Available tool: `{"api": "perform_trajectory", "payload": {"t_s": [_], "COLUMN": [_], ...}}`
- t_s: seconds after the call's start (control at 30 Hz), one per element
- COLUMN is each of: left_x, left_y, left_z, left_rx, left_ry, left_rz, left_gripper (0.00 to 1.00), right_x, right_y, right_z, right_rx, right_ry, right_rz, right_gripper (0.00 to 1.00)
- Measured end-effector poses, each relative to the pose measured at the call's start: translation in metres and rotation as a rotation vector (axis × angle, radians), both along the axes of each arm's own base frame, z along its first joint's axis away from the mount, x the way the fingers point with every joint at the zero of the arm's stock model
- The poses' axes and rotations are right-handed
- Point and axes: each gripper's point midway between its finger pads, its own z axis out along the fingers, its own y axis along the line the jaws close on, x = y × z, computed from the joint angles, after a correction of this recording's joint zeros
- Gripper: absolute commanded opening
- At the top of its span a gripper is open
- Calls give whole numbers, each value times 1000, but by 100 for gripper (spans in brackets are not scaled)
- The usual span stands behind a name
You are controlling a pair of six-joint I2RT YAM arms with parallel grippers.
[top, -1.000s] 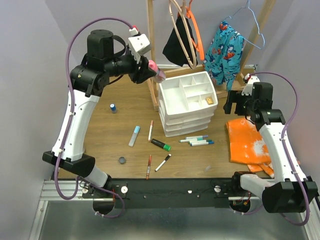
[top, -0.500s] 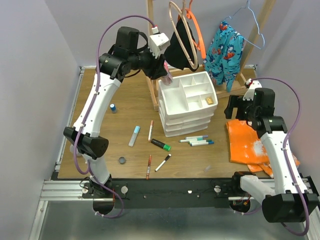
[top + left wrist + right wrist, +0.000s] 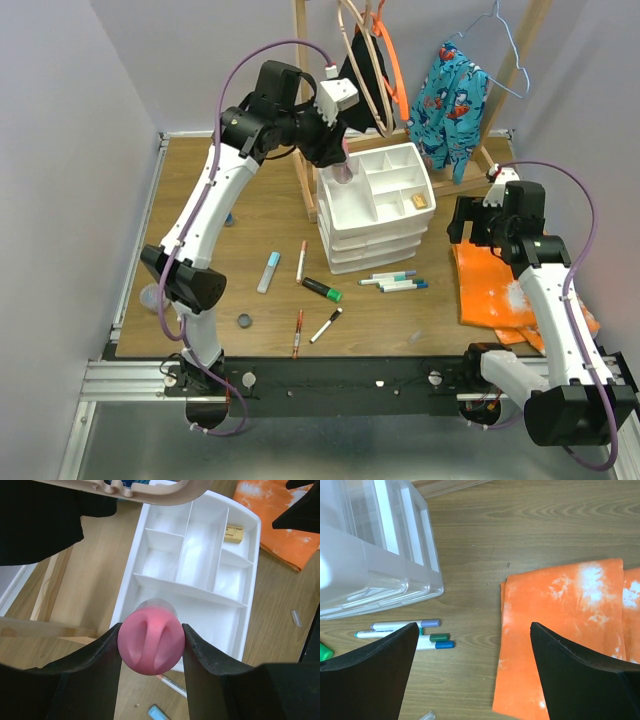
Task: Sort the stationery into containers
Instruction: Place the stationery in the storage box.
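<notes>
My left gripper (image 3: 151,631): closed tight on the pink-capped bottle (image 3: 150,645), cap up for an upright drop | bottle: above the long left compartment of the tray (image 3: 253,555), unreleased | my right gripper (image 3: 473,630): fingers wide apart, empty, clear to the right.

I'm looking down on a wooden surface (image 3: 250,215) closed in by pale lilac walls (image 3: 60,120) on the left, back and right. At the back stands a wooden rack (image 3: 299,25) hung with a black garment (image 3: 40,525) and a blue patterned one (image 3: 452,95) on a light-blue hanger (image 3: 505,50). An orange cloth (image 3: 488,285) lies to the right. An aluminium rail (image 3: 130,375) edges the near side. The light is soft and even.
</notes>
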Motion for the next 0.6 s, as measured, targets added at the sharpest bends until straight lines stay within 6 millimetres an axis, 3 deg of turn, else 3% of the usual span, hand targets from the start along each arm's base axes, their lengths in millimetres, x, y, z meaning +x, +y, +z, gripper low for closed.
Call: {"api": "perform_trajectory", "payload": {"t_s": [0.37, 0.5, 0.6], "left_x": [21, 24, 26], "left_y": [-13, -15, -18], "left_z": [-35, -40, -41], "left_rx": [47, 52, 50], "left_ry": [70, 78, 77], "left_rz": [0, -2, -3], "left_gripper": [36, 58, 67], "right_x": [-3, -3, -3], "right_y": [0, 0, 0], "right_z": [-8, -8, -8], "right_rx": [0, 0, 0], "right_ry": [19, 19, 19], "right_rz": [0, 0, 0], "right_gripper": [100, 100, 100]}}
